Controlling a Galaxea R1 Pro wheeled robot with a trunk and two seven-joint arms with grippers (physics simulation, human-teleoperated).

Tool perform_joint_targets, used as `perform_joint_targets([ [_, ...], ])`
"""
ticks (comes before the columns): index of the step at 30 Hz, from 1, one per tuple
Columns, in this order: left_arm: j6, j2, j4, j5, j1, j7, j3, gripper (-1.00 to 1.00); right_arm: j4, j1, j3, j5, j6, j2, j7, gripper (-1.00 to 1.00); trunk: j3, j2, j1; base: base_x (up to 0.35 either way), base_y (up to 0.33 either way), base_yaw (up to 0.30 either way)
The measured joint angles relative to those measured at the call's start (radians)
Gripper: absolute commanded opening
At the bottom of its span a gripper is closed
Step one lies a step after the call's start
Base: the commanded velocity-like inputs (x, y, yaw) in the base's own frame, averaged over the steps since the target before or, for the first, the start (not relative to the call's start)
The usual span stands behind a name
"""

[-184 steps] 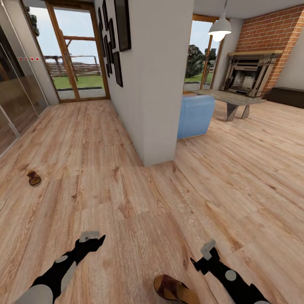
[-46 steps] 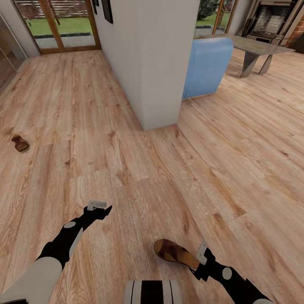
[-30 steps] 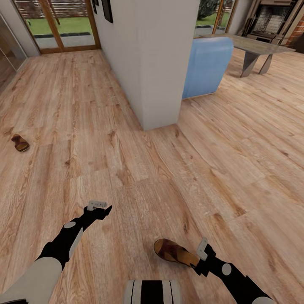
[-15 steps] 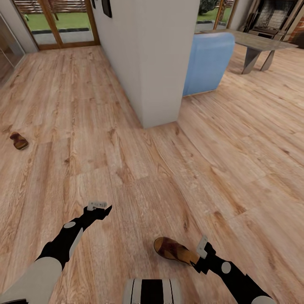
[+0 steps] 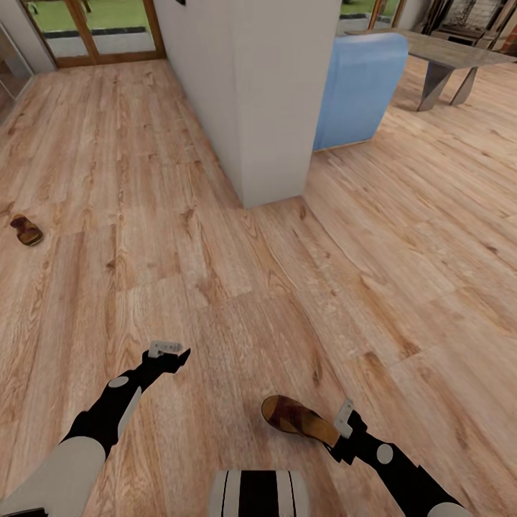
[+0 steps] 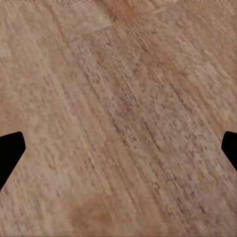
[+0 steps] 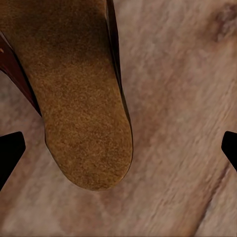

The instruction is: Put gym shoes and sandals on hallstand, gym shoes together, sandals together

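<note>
1. Wood-grain planks run under me, and one brown sandal lies on the floor just ahead of my trunk, toe toward my left.
2. My right gripper sits at that sandal's heel end, right beside it; whether it touches I cannot tell from the head view.
3. Right wrist camera: the sandal's tan footbed lies between my two dark fingertips, which stand spread wide at the frame edges, clear of the shoe. So my right gripper is released, grasping nothing.
4. My left gripper hangs over bare planks, well apart from either sandal.
5. Left wrist camera: plain wood between the fingertips, spread far apart, released too.
6. The second sandal lies far off to my left on the floor.
7. Ahead stands a pale wall corner, with a blue seat behind it and a grey table beyond.
</note>
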Motion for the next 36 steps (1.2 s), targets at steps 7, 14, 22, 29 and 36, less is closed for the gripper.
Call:
perform_joint_targets([
  [7, 0.001, -0.002, -0.034, 0.003, -0.004, 0.000, 0.003, 1.00, 0.001, 0.000, 0.000, 0.000, 0.000, -0.001, 0.000, 1.00, 0.000, 0.000, 0.000, 0.000, 0.000, 0.000],
  [14, 0.049, -0.007, -0.139, 0.007, -0.003, 0.000, 0.004, 1.00, 0.000, 0.000, 0.000, 0.000, 0.000, -0.001, 0.000, 1.00, -0.016, -0.001, 0.002, 0.000, 0.000, 0.000],
  [22, 0.074, -0.012, -0.157, 0.007, -0.002, 0.001, 0.005, 1.00, 0.000, 0.000, 0.000, 0.000, 0.000, -0.002, 0.000, 1.00, -0.049, -0.002, 0.005, 0.000, 0.000, 0.000],
  [29, 0.076, -0.012, -0.158, 0.007, -0.001, 0.001, 0.005, 1.00, 0.000, 0.000, -0.001, 0.000, 0.000, -0.003, 0.000, 1.00, -0.059, -0.003, 0.005, 0.000, 0.000, 0.000],
  [36, 0.075, -0.012, -0.154, 0.007, -0.001, 0.001, 0.005, 1.00, 0.000, 0.000, -0.001, 0.000, -0.001, -0.003, 0.000, 1.00, -0.084, -0.004, 0.008, 0.000, 0.000, 0.000],
])
